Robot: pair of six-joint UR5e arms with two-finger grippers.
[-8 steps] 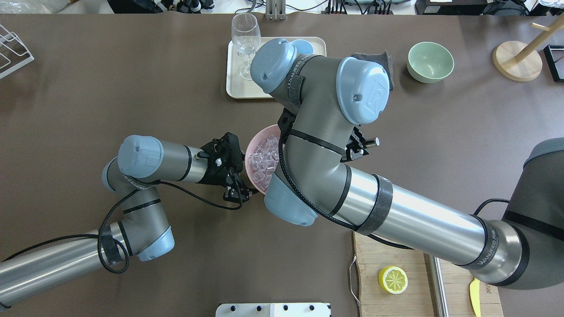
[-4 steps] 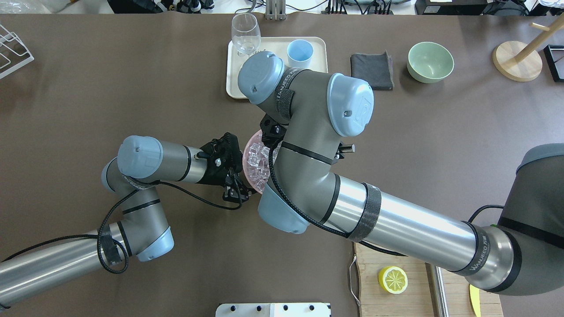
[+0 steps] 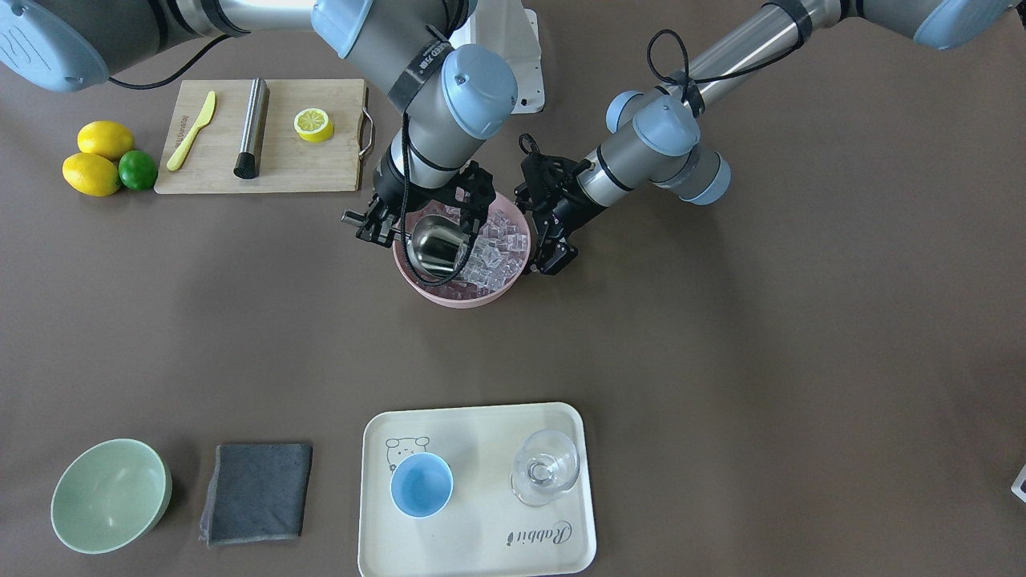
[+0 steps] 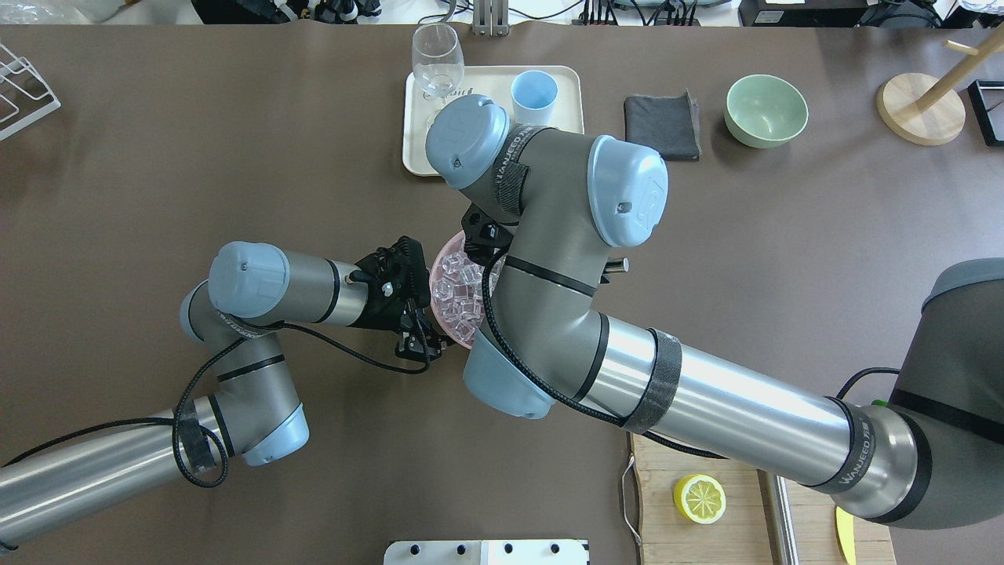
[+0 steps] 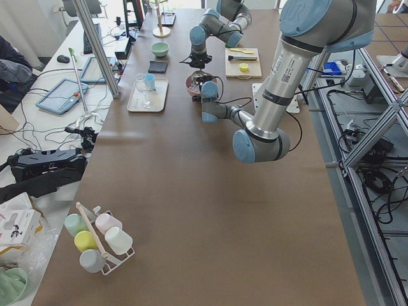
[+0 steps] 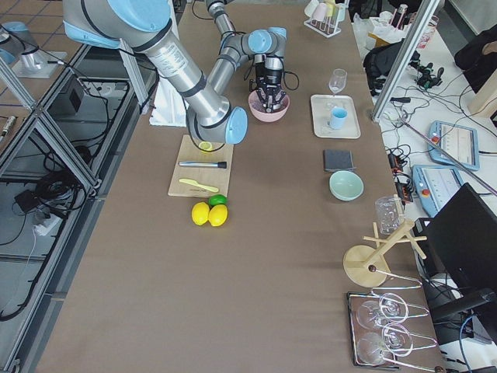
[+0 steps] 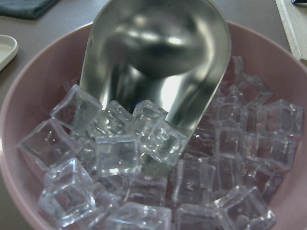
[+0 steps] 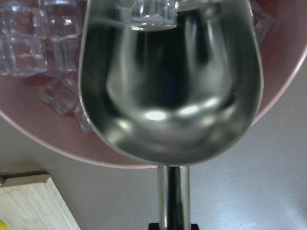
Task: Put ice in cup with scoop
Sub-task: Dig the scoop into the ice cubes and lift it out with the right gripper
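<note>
The ice lies heaped in a pink bowl at the table's middle. My right gripper is shut on the handle of the steel scoop. The scoop's trough lies tilted in the bowl with its lip pushed into the cubes, as the left wrist view and right wrist view show; the trough has a few cubes at its lip. My left gripper is at the bowl's rim on the opposite side and is wide open. The light-blue cup stands empty on a cream tray, far from both grippers.
A clear stemmed glass stands on the tray beside the cup. A grey cloth and a pale green bowl lie beside the tray. A cutting board holds a half lemon, a yellow knife and a steel cylinder.
My right arm has swung left over the pink bowl, uncovering the cup, and the scoop has gone into the ice. The bowl shifted slightly left. The left arm has stayed put.
</note>
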